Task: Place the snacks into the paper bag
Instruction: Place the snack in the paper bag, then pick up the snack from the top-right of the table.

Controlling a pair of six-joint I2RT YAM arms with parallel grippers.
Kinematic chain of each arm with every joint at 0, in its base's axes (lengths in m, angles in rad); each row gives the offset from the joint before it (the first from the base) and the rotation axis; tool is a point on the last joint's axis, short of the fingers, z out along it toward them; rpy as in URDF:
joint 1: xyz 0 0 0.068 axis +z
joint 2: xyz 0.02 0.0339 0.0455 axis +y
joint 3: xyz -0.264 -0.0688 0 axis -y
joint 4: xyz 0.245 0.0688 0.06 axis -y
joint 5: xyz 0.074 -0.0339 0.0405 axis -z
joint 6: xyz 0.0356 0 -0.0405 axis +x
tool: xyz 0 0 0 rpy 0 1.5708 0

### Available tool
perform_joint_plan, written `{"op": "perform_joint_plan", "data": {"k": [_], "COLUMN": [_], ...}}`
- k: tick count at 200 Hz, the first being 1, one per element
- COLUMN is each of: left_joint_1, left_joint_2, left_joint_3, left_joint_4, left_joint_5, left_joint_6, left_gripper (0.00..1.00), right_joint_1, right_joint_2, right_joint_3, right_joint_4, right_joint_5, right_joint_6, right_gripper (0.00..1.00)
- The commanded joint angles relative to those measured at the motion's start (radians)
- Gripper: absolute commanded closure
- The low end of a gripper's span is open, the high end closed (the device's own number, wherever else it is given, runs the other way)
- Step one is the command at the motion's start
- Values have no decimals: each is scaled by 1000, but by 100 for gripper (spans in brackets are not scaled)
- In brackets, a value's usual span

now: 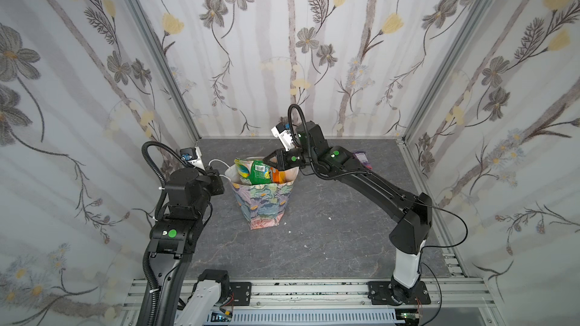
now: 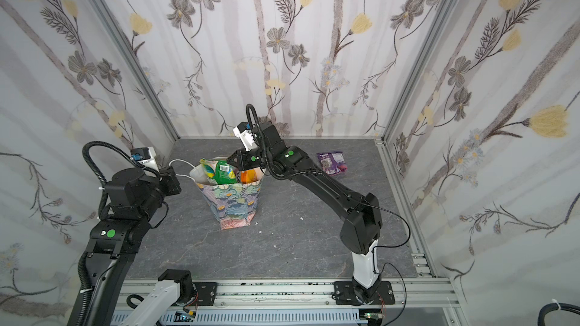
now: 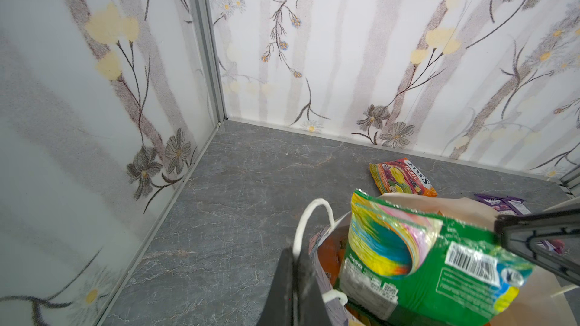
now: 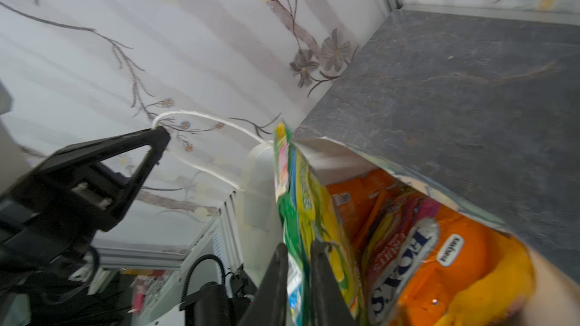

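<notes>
The paper bag (image 1: 263,205) is standing left of the table's centre, with a green packet (image 1: 259,172) poking out the top. The right gripper (image 4: 299,246) is straddling that packet, but I can't tell if it's actually pinching it. The left gripper (image 3: 296,255) is clamping the white cord handle (image 3: 306,214). A purple packet (image 2: 332,163) is lying near the back wall.

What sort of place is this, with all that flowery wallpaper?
Probably a robot test booth, not a home: two robot arms mounted on a metal rail, printed panels in metal framing around a small tabletop.
</notes>
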Motion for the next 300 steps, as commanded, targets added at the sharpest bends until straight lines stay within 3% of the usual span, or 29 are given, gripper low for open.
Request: {"op": "perform_joint_plan", "data": {"k": [1,14,32,53,149,203,231,259,284,300], "left_joint_1": [-1,0,1,0,0,0,0,1,-1,-1], "left_joint_2": [4,4,4,5,5,-6,-14,-30,-48,-47], "left_joint_3": [10,10,9,11,7,4,0,-14,-24,-19], "left_joint_4": [3,3,4,4,13,17,28,37,38,41], "left_joint_5": [-11,-11,-11,-11,-7,-1,8,30,29,31], "left_joint_6": [-9,-9,-9,-9,-9,-2,10,8,8,9], "left_gripper": [96,95,95,95,95,95,96,97,96,96], "right_joint_1": [32,51,75,89,99,105,96,50,-74,-161], "right_joint_2": [50,73,84,74,86,-30,-157,-378,-603,-689], "right_joint_3": [101,179,256,274,278,251,108,-186,-509,-629], "right_joint_4": [-229,-297,-339,-324,-277,-229,-158,37,256,274], "right_joint_5": [174,267,380,351,260,374,457,470,449,438], "right_joint_6": [-149,-191,-243,-288,-304,-312,-284,-216,-77,-11], "right_gripper": [65,54,51,46,54,56,54,54,51,50]}}
